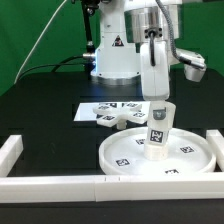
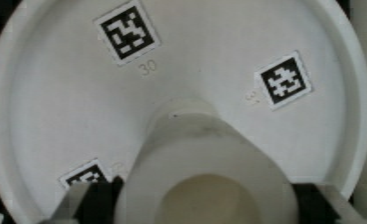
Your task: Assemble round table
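Observation:
The large rimmed round disc [image 1: 160,157] lies flat on the table at the exterior view's right, its tags facing up. My gripper [image 1: 157,108] is shut on the short cylindrical leg [image 1: 156,130] and holds it upright over the disc's middle. Whether the leg's lower end touches the disc I cannot tell. In the wrist view the leg [image 2: 201,175] fills the space between my fingers [image 2: 86,200], with the disc [image 2: 91,110] and its tags beneath. The small cross-shaped foot [image 1: 110,120] lies on the table just beyond the disc.
The marker board [image 1: 100,108] lies flat behind the foot. White straight border rails run along the front [image 1: 60,186] and the exterior view's left [image 1: 9,152] and right [image 1: 214,140]. The robot base [image 1: 115,50] stands at the back.

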